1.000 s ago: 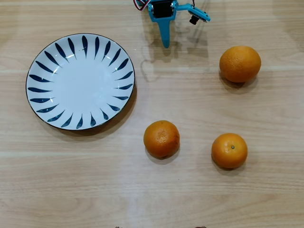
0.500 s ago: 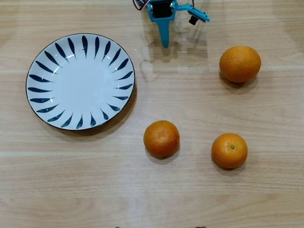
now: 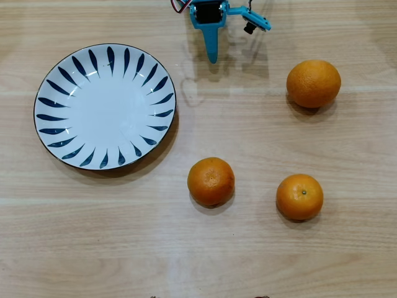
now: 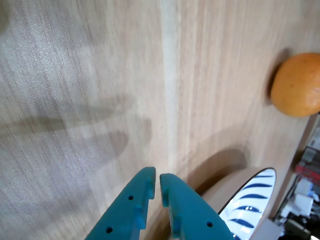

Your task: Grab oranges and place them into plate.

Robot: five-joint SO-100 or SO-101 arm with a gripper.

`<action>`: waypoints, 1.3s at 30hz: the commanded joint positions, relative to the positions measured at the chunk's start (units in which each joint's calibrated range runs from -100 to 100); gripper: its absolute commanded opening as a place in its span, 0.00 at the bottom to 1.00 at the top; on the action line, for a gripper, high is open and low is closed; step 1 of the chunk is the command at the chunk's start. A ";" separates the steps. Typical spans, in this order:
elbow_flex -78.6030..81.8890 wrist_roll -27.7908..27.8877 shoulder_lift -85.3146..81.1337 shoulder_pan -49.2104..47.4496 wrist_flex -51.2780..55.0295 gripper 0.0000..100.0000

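In the overhead view the white plate with dark blue strokes (image 3: 105, 105) lies empty at the left. The larger orange (image 3: 313, 82) sits at the right. Two smaller oranges lie nearer the front, one in the middle (image 3: 211, 180) and one to its right (image 3: 299, 196). My teal gripper (image 3: 212, 57) is at the top centre, right of the plate and apart from all the fruit. In the wrist view the gripper (image 4: 156, 177) is shut and empty above bare wood. The plate's rim (image 4: 252, 197) shows at the lower right and one orange (image 4: 298, 85) at the right edge.
A light wooden table (image 3: 198, 248) carries everything. Bare wood lies between the gripper and the oranges. Clutter (image 4: 305, 200) shows past the table's edge at the lower right of the wrist view.
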 commanded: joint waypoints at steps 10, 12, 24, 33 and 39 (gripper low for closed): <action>0.23 0.20 -0.59 0.57 -0.68 0.02; 0.23 0.20 -0.59 0.57 -0.68 0.02; -3.21 0.56 -0.34 0.09 -0.25 0.02; -41.24 0.62 25.44 -0.23 6.28 0.02; -68.31 0.67 45.22 -3.62 14.53 0.02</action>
